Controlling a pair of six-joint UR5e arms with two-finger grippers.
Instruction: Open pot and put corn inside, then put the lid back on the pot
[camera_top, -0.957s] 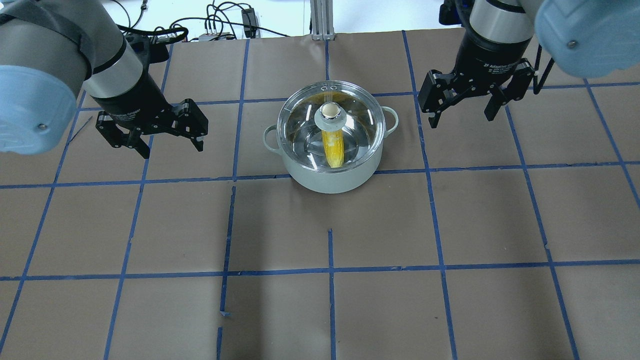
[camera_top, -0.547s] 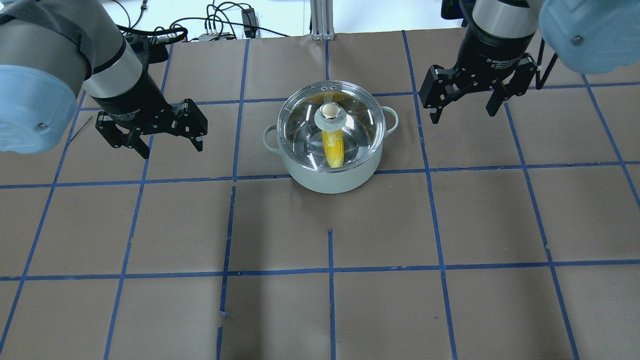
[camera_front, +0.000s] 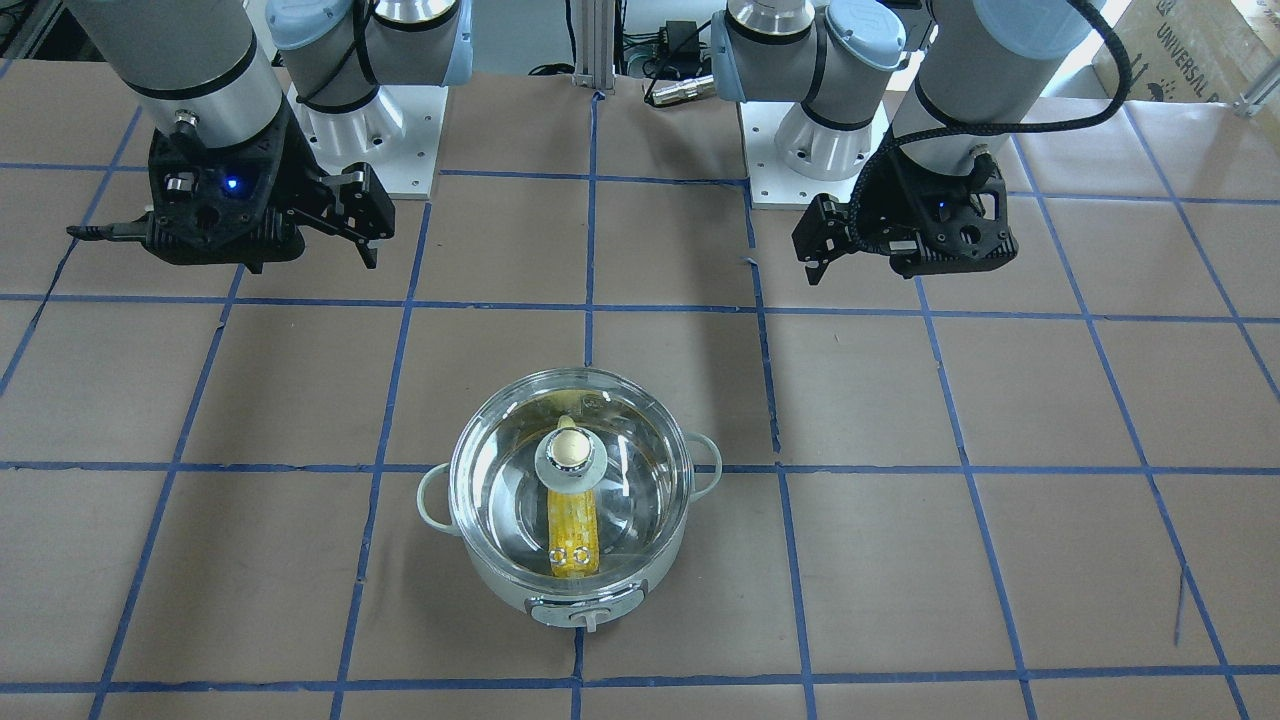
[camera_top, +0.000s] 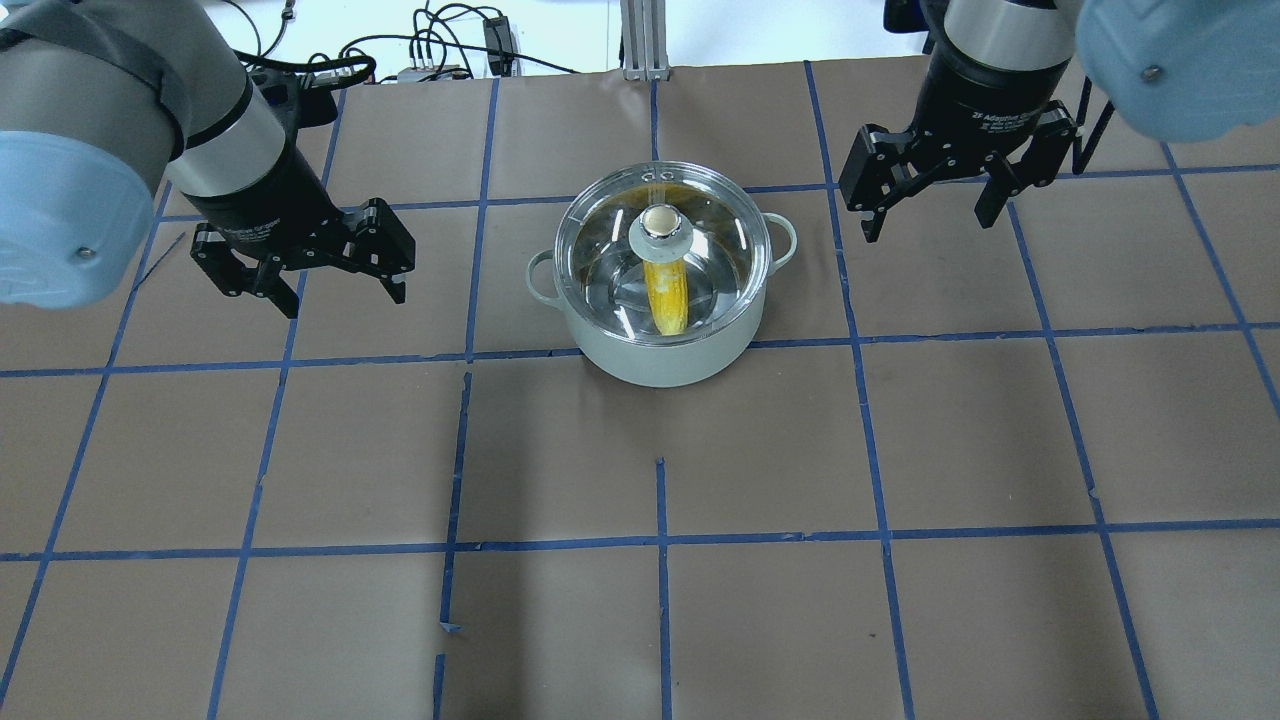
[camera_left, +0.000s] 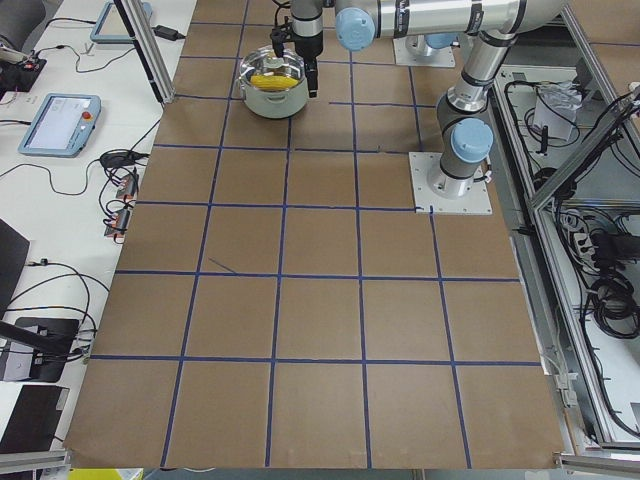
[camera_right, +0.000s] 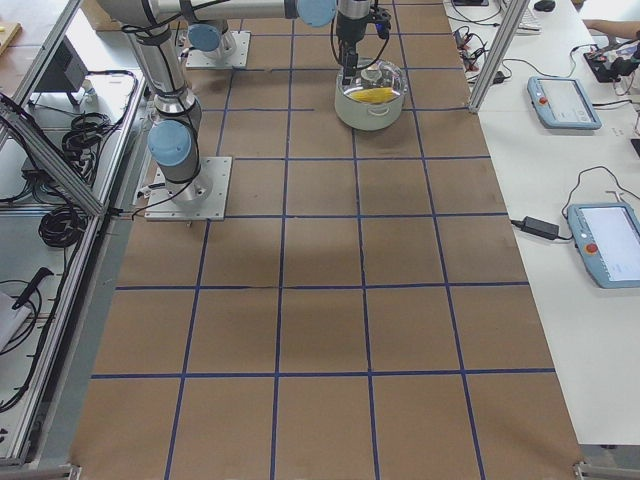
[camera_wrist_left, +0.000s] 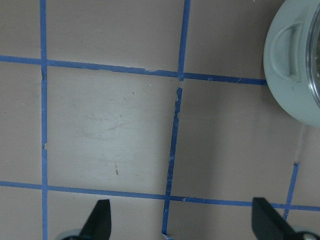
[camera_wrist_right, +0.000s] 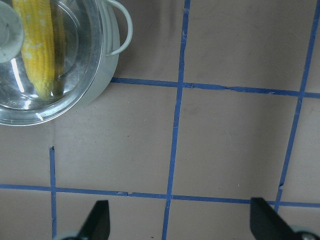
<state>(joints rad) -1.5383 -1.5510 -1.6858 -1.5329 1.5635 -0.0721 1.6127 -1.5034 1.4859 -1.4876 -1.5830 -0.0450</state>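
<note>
Right pincer (camera_top: 927, 228) almost still; corn (camera_top: 668, 297) partly hidden under lid (camera_top: 661, 222).

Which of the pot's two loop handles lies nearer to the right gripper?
The handle on the right side of the pot in the overhead view, toward the right gripper; the other handle faces the left gripper.

Overhead and front cameras face each other across the pot (camera_top: 655, 365); both wrist cameras look straight down beside it.
</note>
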